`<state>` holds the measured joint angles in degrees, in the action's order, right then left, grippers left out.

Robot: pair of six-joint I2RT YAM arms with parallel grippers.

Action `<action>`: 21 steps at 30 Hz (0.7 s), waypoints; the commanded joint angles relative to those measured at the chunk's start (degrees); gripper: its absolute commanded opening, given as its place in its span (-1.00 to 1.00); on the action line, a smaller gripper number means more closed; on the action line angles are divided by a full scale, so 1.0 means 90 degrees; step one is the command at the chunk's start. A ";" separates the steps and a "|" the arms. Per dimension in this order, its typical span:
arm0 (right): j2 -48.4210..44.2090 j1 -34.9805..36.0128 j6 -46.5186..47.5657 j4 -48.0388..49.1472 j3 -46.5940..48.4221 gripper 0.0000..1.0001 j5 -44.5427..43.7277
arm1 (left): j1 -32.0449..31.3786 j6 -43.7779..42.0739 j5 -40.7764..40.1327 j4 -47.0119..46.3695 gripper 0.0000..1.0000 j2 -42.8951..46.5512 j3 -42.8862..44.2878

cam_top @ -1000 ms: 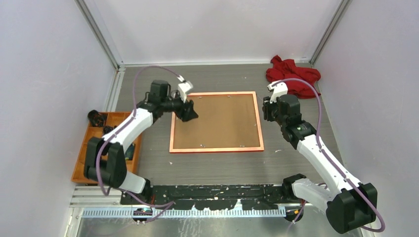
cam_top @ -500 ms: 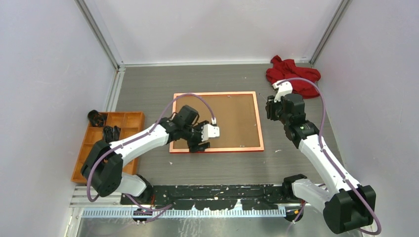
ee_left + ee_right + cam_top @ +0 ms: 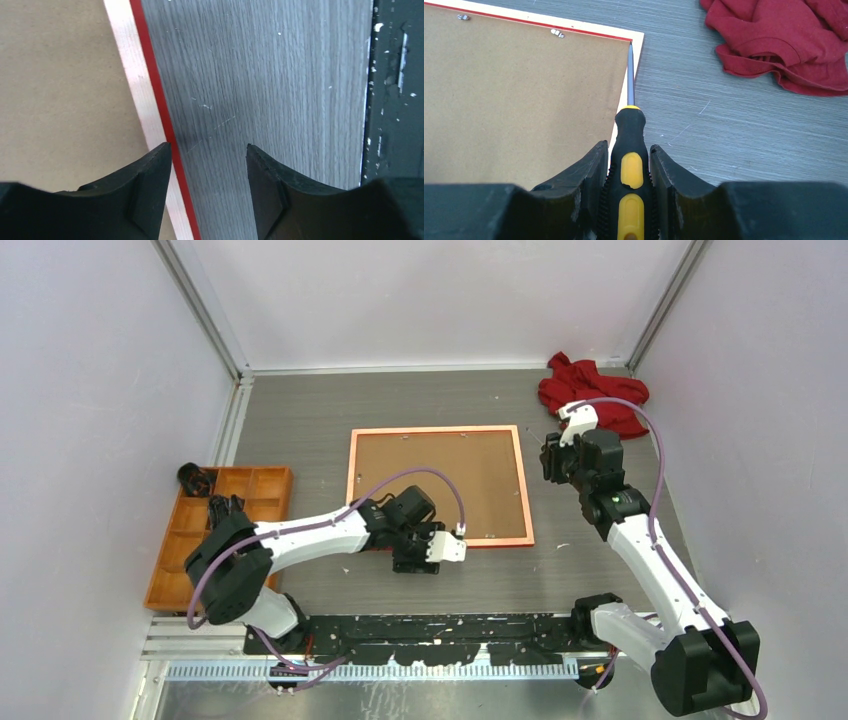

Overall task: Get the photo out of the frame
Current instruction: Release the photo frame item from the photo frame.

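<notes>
Grey wood-grain table point(image 3: 300, 430), walled on three sides, with a black base rail point(image 3: 450, 625) along its near edge. The frame point(image 3: 523, 480) lies flat, back side up, at about the centre of the table. Its orange-pink rim surrounds a plain brown backing board point(image 3: 437, 480) that fills the opening. A thin red outer edge shows in the left wrist view.

A red cloth point(image 3: 592, 395) is crumpled at the far right corner of the table, apart from the frame. An orange compartment tray point(image 3: 185, 540) sits at the left edge, with a few dark items at its far end, too small to identify.

The left arm reaches low across the table to the frame's near edge, left of its middle. The left claw point(image 3: 208, 146) is spread wide and holds nothing. One finger is over the frame's near rim, the other over bare table just near of it. Contact with the rim cannot be told.

The right claw point(image 3: 628, 146) is just right of the frame's far right corner. It is clamped on the black and yellow handle of a screwdriver point(image 3: 629, 125). The shaft points far, and its tip is in the air just right of the frame's far right corner.

Two small metal tabs point(image 3: 557, 33) sit on the board along the frame's far edge.
</notes>
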<state>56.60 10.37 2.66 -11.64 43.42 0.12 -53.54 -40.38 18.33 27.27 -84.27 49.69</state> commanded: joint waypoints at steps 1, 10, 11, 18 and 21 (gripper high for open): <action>-0.0164 -0.0021 -0.0027 0.0331 0.0030 -0.99 0.0162 | -0.0144 0.0283 -0.0486 -0.0397 0.12 -0.0357 0.0028; -0.0170 -0.0037 0.0003 0.0324 0.0004 -0.99 0.0279 | -0.0145 0.0547 -0.0607 -0.0878 0.04 -0.0370 -0.0081; -0.0143 -0.0039 0.0007 0.0318 0.0008 -0.99 0.0302 | -0.0145 0.0557 -0.0566 -0.0900 0.04 -0.0305 -0.0102; -0.0109 -0.0036 0.0044 0.0296 0.0000 -0.99 0.0349 | -0.0145 0.0484 -0.0757 -0.1287 0.07 0.0193 -0.0292; -0.0105 -0.0035 0.0064 0.0295 -0.0010 -0.99 0.0364 | -0.0145 0.0420 -0.0962 -0.1435 0.08 0.0287 -0.0317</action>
<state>56.60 10.28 2.85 -11.66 43.07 2.61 -54.96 -35.99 12.80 20.21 -84.58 46.83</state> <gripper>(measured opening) 0.390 0.537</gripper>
